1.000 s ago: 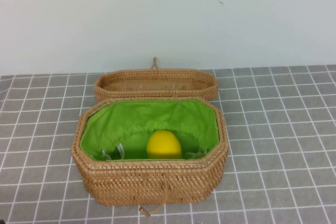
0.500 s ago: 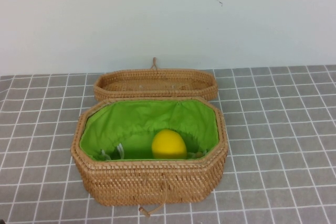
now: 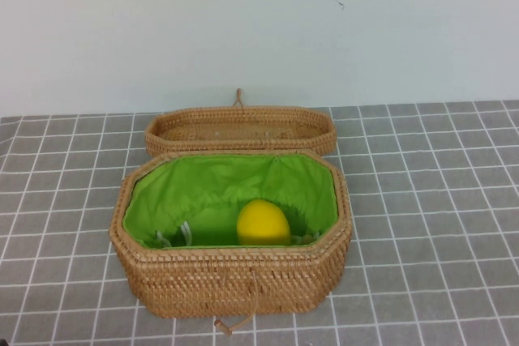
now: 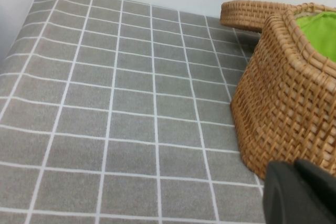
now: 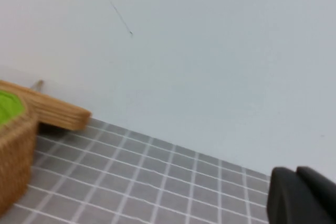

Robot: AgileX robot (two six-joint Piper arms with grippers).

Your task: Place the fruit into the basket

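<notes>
The yellow lemon (image 3: pixel 263 223) lies inside the tan wicker basket (image 3: pixel 231 277) on its green lining, near the front wall and a little right of centre. Neither gripper shows in the high view. In the left wrist view my left gripper (image 4: pixel 294 169) is shut and empty, low beside the basket's outer wall (image 4: pixel 283 103). In the right wrist view my right gripper (image 5: pixel 296 172) is shut and empty, off to the right of the basket (image 5: pixel 13 150) and well away from it.
The shallow unlined woven lid (image 3: pixel 241 129) lies just behind the basket, touching its back rim; it also shows in the left wrist view (image 4: pixel 247 13) and the right wrist view (image 5: pixel 52 111). A grey checked cloth (image 3: pixel 438 200) covers the table. A pale wall stands behind.
The lemon has rolled a little to the right inside the basket. Nothing else has moved.
</notes>
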